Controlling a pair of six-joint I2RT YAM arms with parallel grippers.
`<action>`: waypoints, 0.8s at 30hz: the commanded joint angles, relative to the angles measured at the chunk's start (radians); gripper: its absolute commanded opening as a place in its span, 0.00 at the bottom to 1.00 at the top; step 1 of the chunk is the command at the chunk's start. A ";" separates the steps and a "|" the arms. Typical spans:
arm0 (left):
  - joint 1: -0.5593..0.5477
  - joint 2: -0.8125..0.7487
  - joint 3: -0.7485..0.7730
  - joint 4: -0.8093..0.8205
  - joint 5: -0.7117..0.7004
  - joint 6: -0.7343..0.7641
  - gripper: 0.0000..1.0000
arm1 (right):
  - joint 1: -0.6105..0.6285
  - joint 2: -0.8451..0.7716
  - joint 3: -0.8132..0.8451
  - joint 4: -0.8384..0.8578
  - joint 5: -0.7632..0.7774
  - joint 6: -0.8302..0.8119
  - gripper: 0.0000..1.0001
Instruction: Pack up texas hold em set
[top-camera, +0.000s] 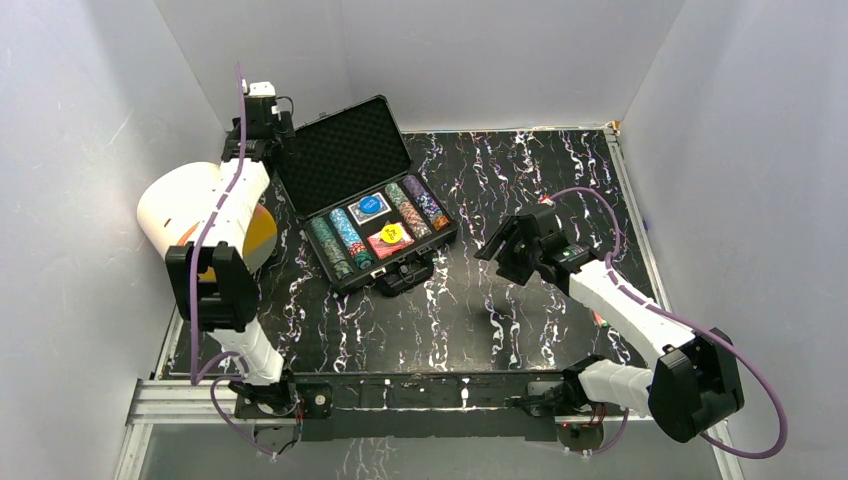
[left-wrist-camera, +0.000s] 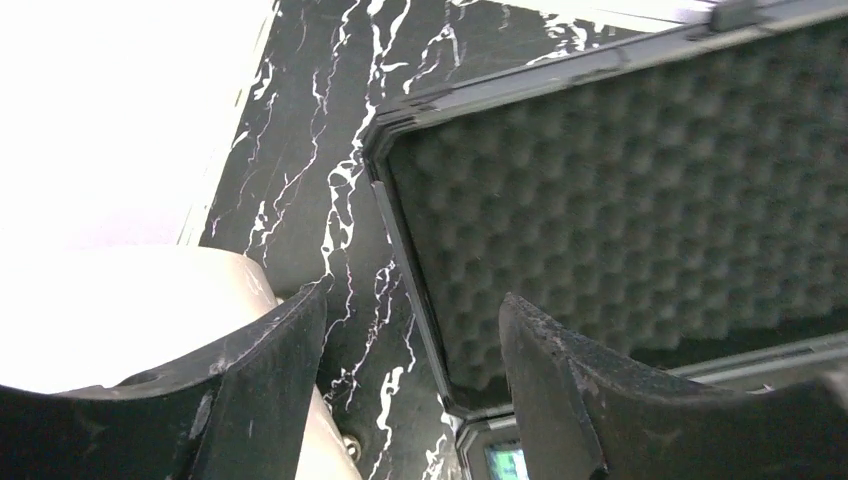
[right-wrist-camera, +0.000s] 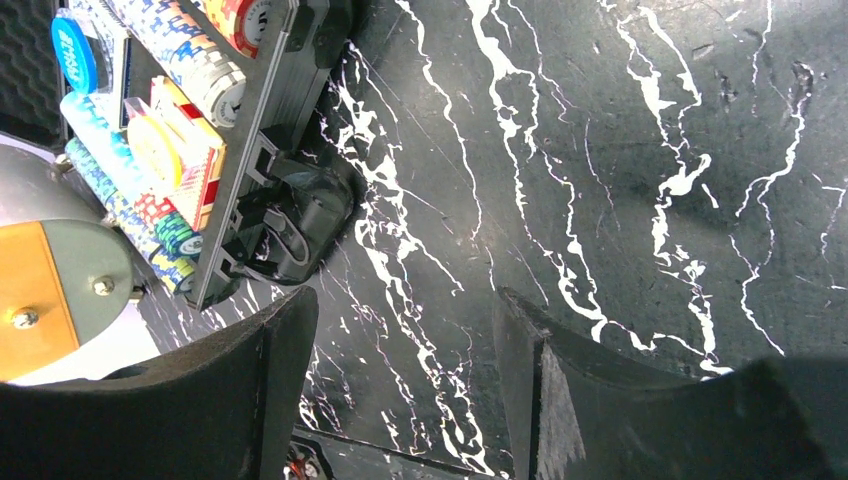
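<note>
I am watching the black case (top-camera: 383, 205) lying open on the left half of the marbled surface (top-camera: 520, 300), turned at an angle. Its foam-lined lid (left-wrist-camera: 640, 200) is leaning back toward the far left corner. Rows of multicoloured chips (top-camera: 345, 240) are sitting in the slots at both ends of the tray. Between them the yellow button (top-camera: 392, 232) is resting on a red card deck (right-wrist-camera: 195, 160). Behind that a blue round piece (top-camera: 373, 205) is lying in the middle compartment, on top of another card deck. The handle (right-wrist-camera: 300, 215) is pointing out from the front wall toward the arm bases and lying on the surface.

The left pincer (left-wrist-camera: 412, 300) is hanging above the lid's outer corner with its jaws spread apart and nothing between them. Its wrist view is showing the lid's rim below the gap and the big white-and-orange cylinder (top-camera: 185, 212) just to the left of the case.

The right pincer (right-wrist-camera: 402, 300) is hovering over bare surface to the right of the case, well apart from it. It is also released, with its fingers (right-wrist-camera: 540, 380) parted and gripping nothing. Its wrist camera is looking along the case's front wall, with the handle and the nearest chips in sight.
</note>
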 joint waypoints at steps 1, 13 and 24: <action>0.043 0.072 0.076 -0.031 -0.009 -0.073 0.61 | -0.005 -0.003 -0.009 0.061 -0.010 -0.026 0.72; 0.080 0.226 0.106 0.143 -0.048 -0.109 0.31 | -0.004 -0.008 -0.006 0.045 -0.001 -0.032 0.72; 0.078 0.150 -0.026 0.262 -0.016 -0.075 0.00 | -0.004 -0.019 0.005 0.025 0.018 -0.040 0.72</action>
